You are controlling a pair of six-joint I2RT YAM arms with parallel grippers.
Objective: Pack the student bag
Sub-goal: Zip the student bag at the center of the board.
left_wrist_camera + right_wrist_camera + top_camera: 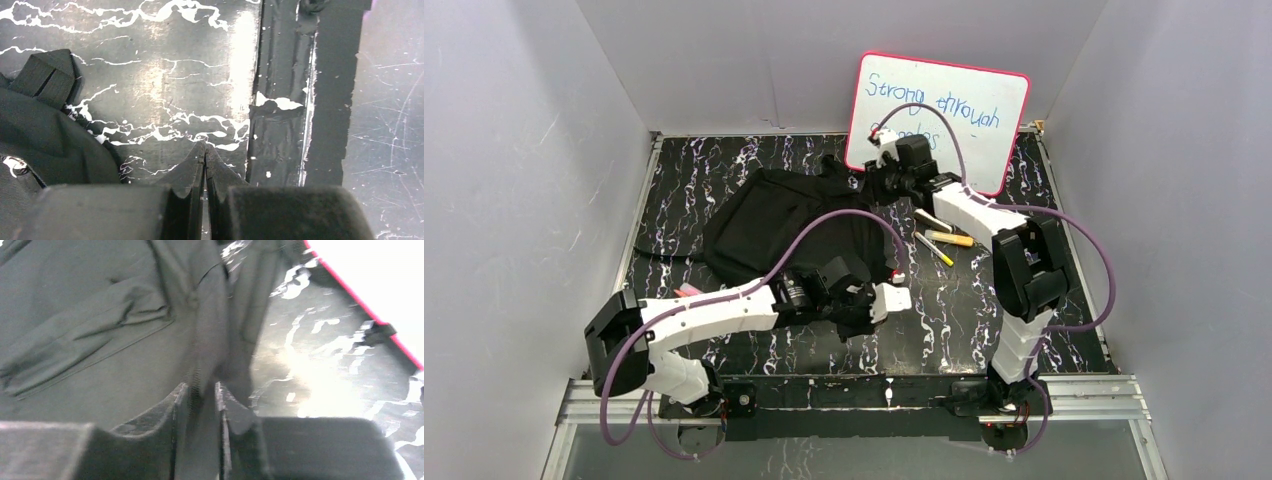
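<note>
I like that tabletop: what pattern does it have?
The table is black with white marble-like veins, seen best in the top external view.

Robot lab cell imo: plain white panel walls (524, 150) round black marble-look tabletop (714, 165), pink-rimmed whiteboard (999, 150) just past right gripper (202, 386).

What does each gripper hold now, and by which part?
The left gripper is shut on nothing. A fold at the edge of the soft black fabric backpack lies between the jaws of the right gripper; whether it is clamped cannot be told.
</note>
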